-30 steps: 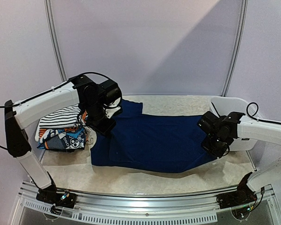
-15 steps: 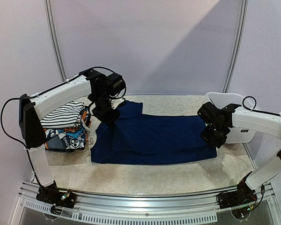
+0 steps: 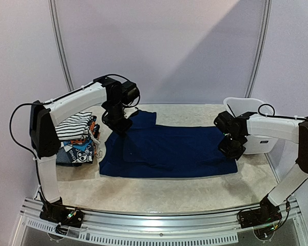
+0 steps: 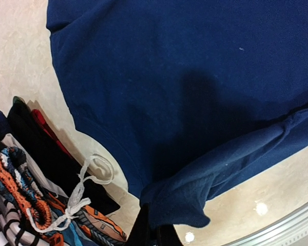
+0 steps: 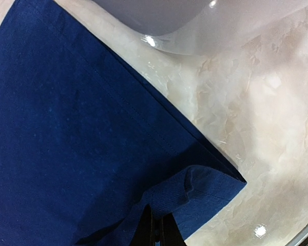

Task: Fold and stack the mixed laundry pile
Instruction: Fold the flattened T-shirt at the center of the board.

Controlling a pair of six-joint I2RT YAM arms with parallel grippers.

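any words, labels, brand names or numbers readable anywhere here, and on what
Only a few letters can be read.
cartoon-print garment: white capital letters in the print, among them O and N.
navy garment: plain, no label showing.
white tub: no marking visible.

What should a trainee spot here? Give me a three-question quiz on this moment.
1. True or false: the left gripper and the right gripper are each shut on an edge of the navy blue garment.
2. Where does the white tub stand? A) at the right end of the table, past the right gripper; B) between the two arm bases; C) on the middle of the navy blue garment.
3. Fill in: the striped garment lies beside the navy blue garment's ____ end.
Key: 1 true; 2 A; 3 left.
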